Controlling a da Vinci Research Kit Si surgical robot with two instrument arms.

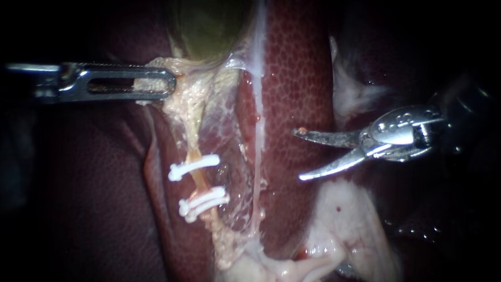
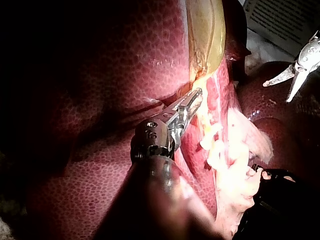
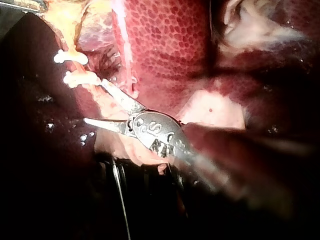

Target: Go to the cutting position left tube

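Hovering right instrument [image 1: 300,154] gapes over liver [image 1: 292,78]; printed sheet's [image 2: 287,20] text illegible

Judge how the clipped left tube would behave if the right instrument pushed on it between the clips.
The left tube looks thin and soft, so it would likely bend aside rather than resist. It runs fairly straight toward the pale tissue gripped by the left instrument, so tension probably limits flopping. Its wet sheen suggests it could slip.
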